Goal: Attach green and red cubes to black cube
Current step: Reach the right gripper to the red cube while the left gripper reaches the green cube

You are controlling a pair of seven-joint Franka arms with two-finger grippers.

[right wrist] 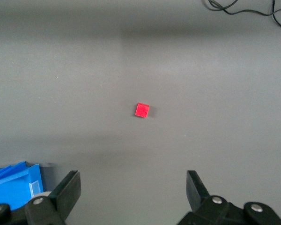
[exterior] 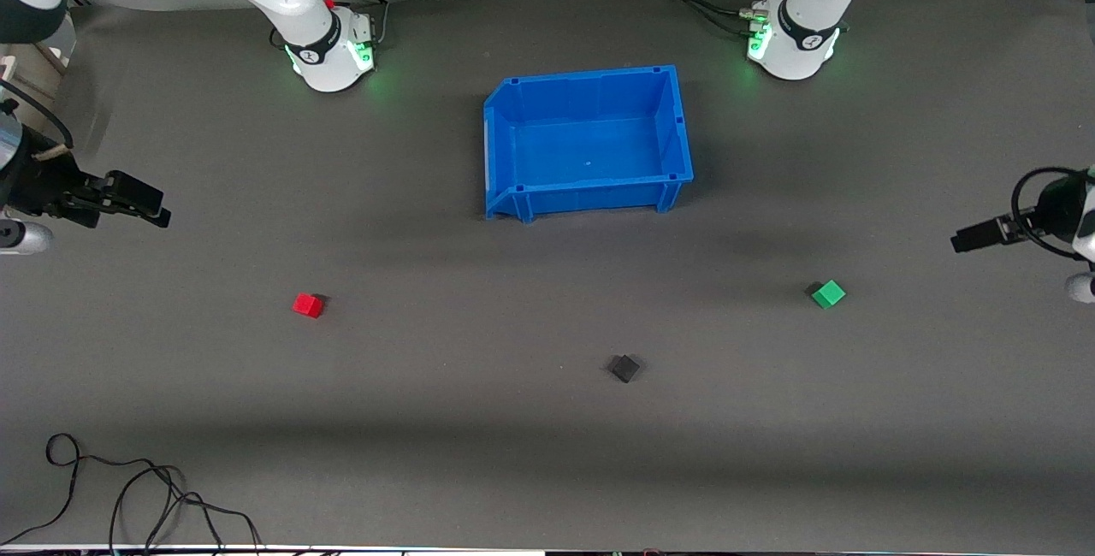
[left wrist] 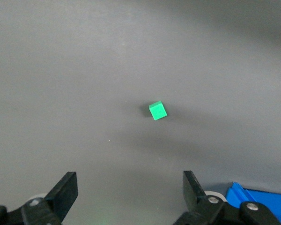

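The black cube (exterior: 625, 368) sits on the grey mat, nearer the front camera than the blue bin. The green cube (exterior: 828, 293) lies toward the left arm's end and shows in the left wrist view (left wrist: 158, 111). The red cube (exterior: 308, 305) lies toward the right arm's end and shows in the right wrist view (right wrist: 142, 110). My left gripper (exterior: 962, 239) (left wrist: 130, 190) is open and empty, up at the left arm's end of the table. My right gripper (exterior: 154, 207) (right wrist: 133, 190) is open and empty, up at the right arm's end.
An empty blue bin (exterior: 676, 124) stands mid-table near the bases; its corner shows in the wrist views (left wrist: 262, 201) (right wrist: 14, 183). Loose black cables (exterior: 128, 487) lie at the front edge toward the right arm's end.
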